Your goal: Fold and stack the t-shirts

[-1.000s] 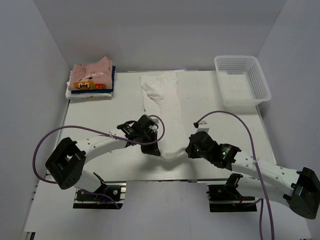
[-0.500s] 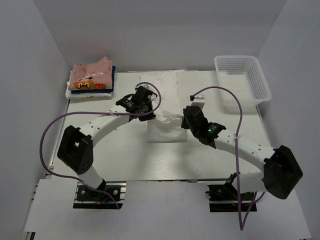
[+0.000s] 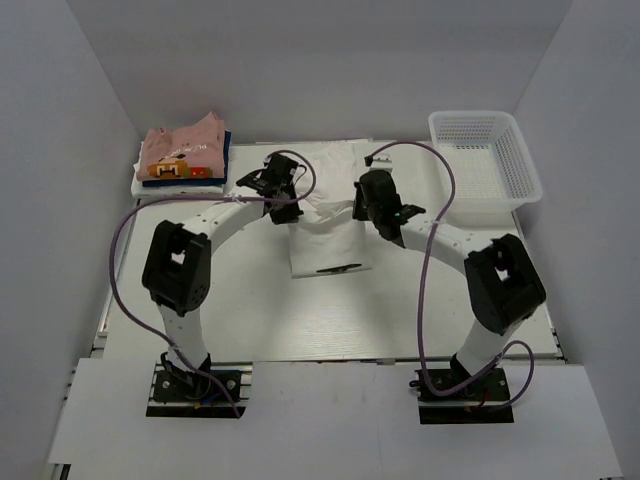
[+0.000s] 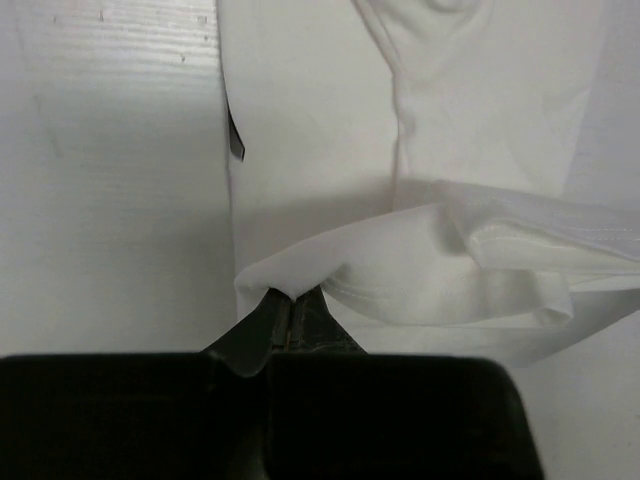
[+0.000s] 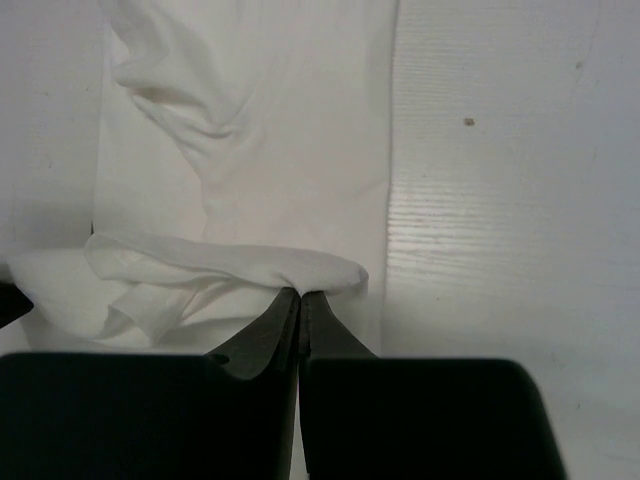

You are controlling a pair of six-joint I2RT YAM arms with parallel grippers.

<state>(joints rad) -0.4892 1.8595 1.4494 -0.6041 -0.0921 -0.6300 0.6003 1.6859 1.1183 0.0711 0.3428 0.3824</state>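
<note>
White t-shirt [image 3: 325, 245] lies in the middle of the table [image 3: 200, 300], a bit toward 12 o'clock. From above, I see my left gripper [image 3: 291, 208] and right gripper [image 3: 362, 212] about midway along the shirt. A second ago they were down at its 6 o'clock end, so they have carried the near edge up and over. The shirt now looks about three quarters as long. The folded pile [image 3: 182, 160] sits at 10 o'clock and the basket [image 3: 485, 160] at 2 o'clock.

In the left wrist view, the fingers are pressed together on a corner of the white edge. The edge is lifted a little, with a shadow under it.

In the right wrist view it is the same: the fingers pinch the other corner.

I think this fold is almost done. The edge must be laid flat before I let go, or it may bunch up.
</note>
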